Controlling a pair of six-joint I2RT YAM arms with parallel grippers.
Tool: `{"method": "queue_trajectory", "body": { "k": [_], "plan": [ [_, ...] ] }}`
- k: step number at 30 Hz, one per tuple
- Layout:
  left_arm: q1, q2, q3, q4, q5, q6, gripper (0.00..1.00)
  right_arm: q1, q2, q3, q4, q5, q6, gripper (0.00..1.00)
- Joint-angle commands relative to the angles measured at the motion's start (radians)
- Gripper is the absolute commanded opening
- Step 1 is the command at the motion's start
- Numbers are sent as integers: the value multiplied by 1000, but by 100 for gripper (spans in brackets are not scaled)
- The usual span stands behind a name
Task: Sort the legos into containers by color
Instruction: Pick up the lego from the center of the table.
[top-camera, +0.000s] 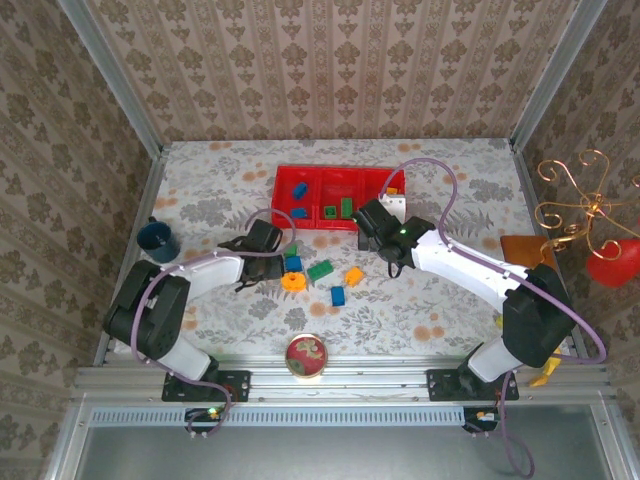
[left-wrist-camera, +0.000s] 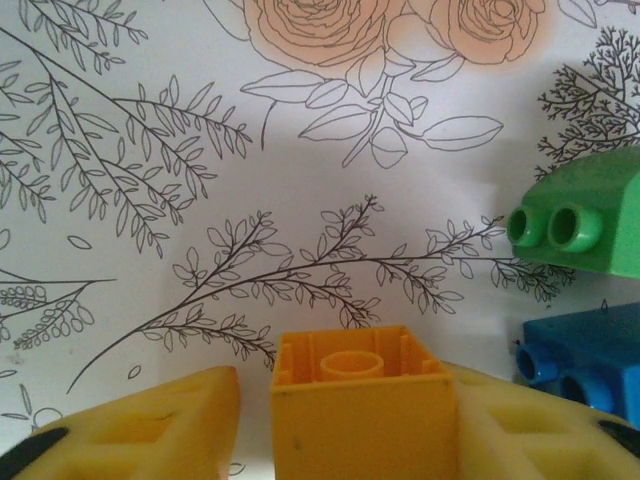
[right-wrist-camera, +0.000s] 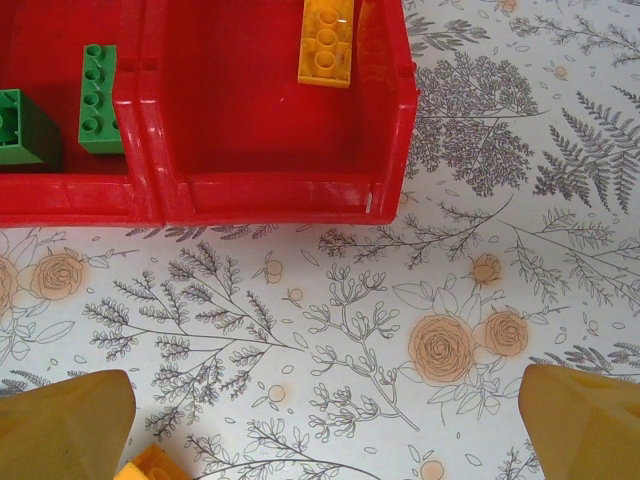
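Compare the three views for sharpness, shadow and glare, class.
Top external: evenly lit, small blocks lack detail. Left wrist: the orange block in the left claw is soft, with a grey shadow behind it. Right wrist: crisp print, faint glare on the red tray rim.

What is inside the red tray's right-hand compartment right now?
In the right wrist view, the red tray's right compartment holds one orange brick near its right wall; the rest of its floor is bare. The far edge is cut off, so anything there goes unseen.
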Motion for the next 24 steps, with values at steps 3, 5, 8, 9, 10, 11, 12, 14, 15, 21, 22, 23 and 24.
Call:
{"method": "queue_trajectory", "body": {
  "k": [3,5,8,9,10,11,12,14,15,21,22,23,24],
  "plan": [
    [-3,13,28,-7,-9,8,42,1,-28,-5,-20,49,18,100],
    [-1,13,28,-7,-9,8,37,2,-25,0,-21,50,16,100],
    [-1,10,26,-6,-8,7,31,1,-25,4,-22,53,16,100],
    [-1,8,27,-7,-9,9,29,1,-24,6,-22,53,16,100],
    [-1,7,27,-7,-8,10,28,2,-25,7,-22,54,16,100],
    [-1,4,28,-7,-9,11,26,2,-25,8,-22,56,17,100],
    [0,1,28,-7,-6,13,25,2,-26,10,-23,57,18,100],
    [0,-4,31,-12,-3,17,23,2,-28,9,-24,62,21,100],
    [1,-9,31,-13,-3,19,22,1,-29,9,-25,63,24,100],
    [0,-57,30,-23,-7,26,19,1,-40,3,-27,73,33,100],
    [0,-68,32,-23,-6,28,19,2,-42,2,-27,76,35,100],
    [0,-80,33,-28,-8,30,19,1,-45,0,-28,79,36,100],
    [0,-89,35,-30,-9,32,18,2,-46,-1,-27,81,37,100]
  ]
}}
